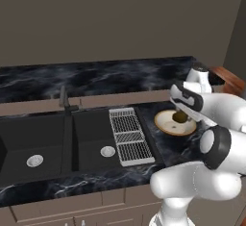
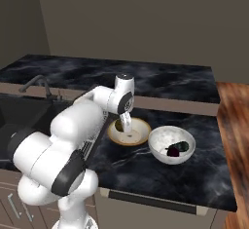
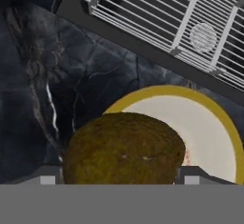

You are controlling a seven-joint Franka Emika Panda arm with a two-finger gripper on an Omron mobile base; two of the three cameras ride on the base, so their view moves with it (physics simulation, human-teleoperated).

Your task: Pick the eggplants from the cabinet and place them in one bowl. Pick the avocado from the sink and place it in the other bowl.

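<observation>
Now we are at the last step, as we judge it: our end effector point(image 2: 125, 124) hangs low over the yellow-rimmed bowl point(image 2: 138, 139), and the avocado point(image 3: 123, 147) sits between its fingers, which stand wide around the fruit. Whether they press it or have just let go we cannot tell. In the left base view the avocado point(image 1: 179, 117) lies just inside the bowl point(image 1: 166, 126), toward its far side. To the right on the worktop point(image 2: 146, 172), the white bowl point(image 2: 163, 140) already holds dark pieces that look like the eggplants point(image 2: 177, 148). The sink point(image 1: 53, 143) lies to the left, with a wire rack point(image 1: 129, 136) at its right edge. Next, we would make sure the fingers are clear of the fruit and lift straight up without nudging the rim.
</observation>
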